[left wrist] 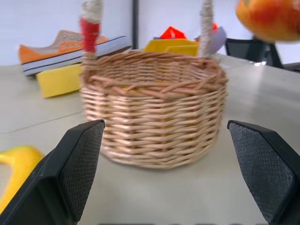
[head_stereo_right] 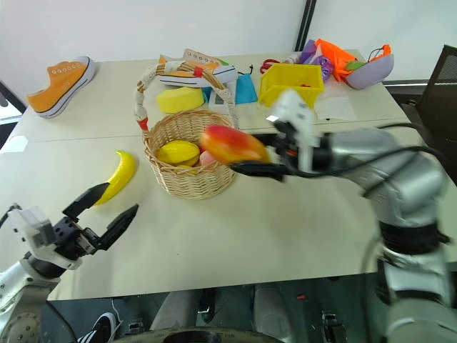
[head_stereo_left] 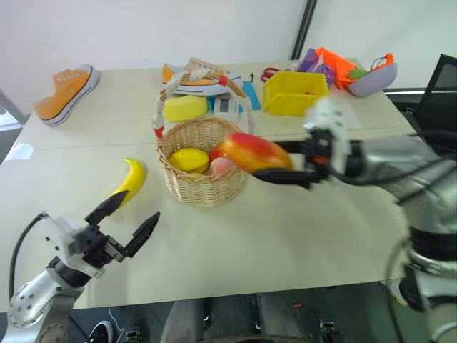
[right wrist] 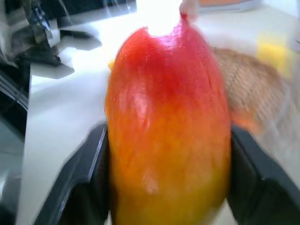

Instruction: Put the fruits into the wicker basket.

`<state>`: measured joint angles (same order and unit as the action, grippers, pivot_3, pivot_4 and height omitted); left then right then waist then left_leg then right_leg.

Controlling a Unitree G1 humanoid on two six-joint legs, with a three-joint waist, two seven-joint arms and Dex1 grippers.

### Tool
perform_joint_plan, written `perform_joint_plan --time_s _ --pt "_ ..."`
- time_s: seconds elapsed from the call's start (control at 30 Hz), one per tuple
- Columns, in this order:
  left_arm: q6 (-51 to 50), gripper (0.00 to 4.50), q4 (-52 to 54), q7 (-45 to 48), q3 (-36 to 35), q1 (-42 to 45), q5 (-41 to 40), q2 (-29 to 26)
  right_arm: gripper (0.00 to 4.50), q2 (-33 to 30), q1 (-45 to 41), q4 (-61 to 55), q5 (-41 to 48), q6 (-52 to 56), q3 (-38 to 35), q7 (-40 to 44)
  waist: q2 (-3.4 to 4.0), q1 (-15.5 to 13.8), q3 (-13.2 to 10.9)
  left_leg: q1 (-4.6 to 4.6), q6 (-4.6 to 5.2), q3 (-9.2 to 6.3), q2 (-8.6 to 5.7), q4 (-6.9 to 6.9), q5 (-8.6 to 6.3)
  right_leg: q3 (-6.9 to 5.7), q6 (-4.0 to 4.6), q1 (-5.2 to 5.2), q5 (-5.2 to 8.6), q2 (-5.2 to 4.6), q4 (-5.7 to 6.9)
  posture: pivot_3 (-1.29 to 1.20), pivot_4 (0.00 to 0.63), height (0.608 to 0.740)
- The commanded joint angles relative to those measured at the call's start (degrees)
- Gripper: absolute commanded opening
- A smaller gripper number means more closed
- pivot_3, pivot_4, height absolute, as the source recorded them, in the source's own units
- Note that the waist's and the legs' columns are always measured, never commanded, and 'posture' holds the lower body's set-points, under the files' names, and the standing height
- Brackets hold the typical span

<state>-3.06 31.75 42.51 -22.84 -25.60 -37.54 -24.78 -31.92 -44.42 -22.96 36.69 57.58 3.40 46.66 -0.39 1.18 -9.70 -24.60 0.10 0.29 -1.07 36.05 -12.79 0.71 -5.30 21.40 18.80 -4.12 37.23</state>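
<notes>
- The right hand pinched the glossy red-and-yellow oval mango across its middle, above the rim of the round tan wicker basket; it looked light, stiff and slippery.
- Its long axis lay roughly level, pointing into the basket.
- The curved yellow banana lay lengthwise on the pale surface, just beyond the spread, empty left hand.

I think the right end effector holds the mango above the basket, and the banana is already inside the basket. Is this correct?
Not quite. The banana lies on the table, left of the wicker basket, as the left eye view shows. The right end effector does hold the mango above the basket.
</notes>
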Motion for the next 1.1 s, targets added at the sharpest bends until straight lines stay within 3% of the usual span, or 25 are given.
perform_joint_plan --time_s 0.03,0.1,0.3,0.33,0.4,0.43,0.63,0.73,0.9,1.1 --pt "1.9 4.50 0.6 -0.2 -1.5 -0.1 -0.2 0.5 2.44 5.9 -4.5 3.8 -4.6 -2.2 3.2 -7.8 -0.06 -0.5 0.0 -0.02 0.00 0.00 -0.01 -0.01 0.00 -0.01 -0.01 0.03 -0.01 -0.01 -0.02 0.00 0.150 0.740" --pt "1.6 4.50 0.8 -1.0 -1.8 0.3 -0.5 0.8 2.44 7.4 -5.2 6.2 -9.4 -6.0 7.0 -9.3 -0.12 -0.7 0.1 -0.03 0.00 0.00 -0.06 -0.05 -0.02 -0.03 -0.02 0.03 -0.01 -0.05 -0.10 0.00 0.150 0.740" --pt "2.1 4.50 2.1 -2.6 -0.6 -0.5 1.0 2.1 2.44 13.8 -5.2 11.1 -12.0 -8.2 9.2 -12.5 -0.16 0.2 0.1 -0.06 0.10 0.10 -0.27 -0.07 -0.08 -0.04 -0.15 0.02 -0.08 -0.29 -0.06 0.00 0.150 0.740" --pt "2.1 4.50 2.3 -3.0 -0.5 -0.7 1.2 2.3 3.47 14.3 -5.1 11.4 -12.1 -8.6 9.3 -12.1 -0.16 0.2 0.1 -0.06 0.10 0.11 -0.26 -0.10 -0.08 -0.05 -0.16 0.01 -0.09 -0.29 -0.05 0.00 0.150 0.740" --pt "1.7 4.50 2.5 -4.1 -0.6 -1.0 1.7 2.7 4.29 14.3 -4.8 11.3 -11.4 -7.7 8.9 -11.3 -0.16 0.2 0.1 -0.06 0.10 0.11 -0.25 -0.13 -0.07 -0.08 -0.18 0.02 -0.10 -0.29 -0.01 0.00 0.150 0.740" --pt "1.4 4.50 2.6 -4.6 -0.7 -1.1 1.8 2.7 4.41 14.0 -4.7 10.9 -11.0 -7.1 8.7 -10.8 -0.16 0.2 0.1 -0.06 0.10 0.11 -0.24 -0.15 -0.07 -0.09 -0.18 0.03 -0.10 -0.29 -0.01 0.00 0.150 0.740" --pt "-0.6 4.50 0.2 -8.2 -3.0 0.8 2.9 0.9 4.41 9.0 -2.5 6.9 -10.7 -9.0 7.7 -6.5 -0.16 -0.1 0.1 -0.05 0.10 0.11 -0.25 -0.13 -0.08 -0.11 -0.13 0.05 -0.07 -0.32 -0.07 0.00 0.150 0.740" --pt "-2.0 4.50 -1.0 -10.7 -4.5 3.0 3.2 -0.3 4.41 5.5 -0.3 3.5 -6.1 -9.9 2.9 -1.8 -0.16 -0.2 0.1 -0.05 0.10 0.12 -0.25 -0.13 -0.08 -0.12 -0.07 0.04 -0.04 -0.32 -0.08 0.00 0.150 0.740" --pt "-8.5 4.50 -5.0 -15.3 -7.6 7.8 2.5 -4.0 4.41 -5.7 8.4 -1.3 -3.4 -19.1 -1.1 13.1 -0.18 -0.4 0.1 -0.06 0.13 0.11 -0.24 -0.15 -0.09 -0.16 -0.17 -0.06 -0.09 -0.33 -0.12 0.00 0.150 0.740" --pt "-19.6 4.50 -10.4 -18.0 -5.3 14.9 2.7 -8.9 4.41 -12.7 15.0 -4.8 -4.6 -25.3 -0.6 19.6 -0.18 -0.2 0.1 -0.05 0.14 0.14 -0.18 -0.11 -0.08 -0.19 -0.19 -0.06 -0.09 -0.32 -0.05 0.00 0.150 0.740"
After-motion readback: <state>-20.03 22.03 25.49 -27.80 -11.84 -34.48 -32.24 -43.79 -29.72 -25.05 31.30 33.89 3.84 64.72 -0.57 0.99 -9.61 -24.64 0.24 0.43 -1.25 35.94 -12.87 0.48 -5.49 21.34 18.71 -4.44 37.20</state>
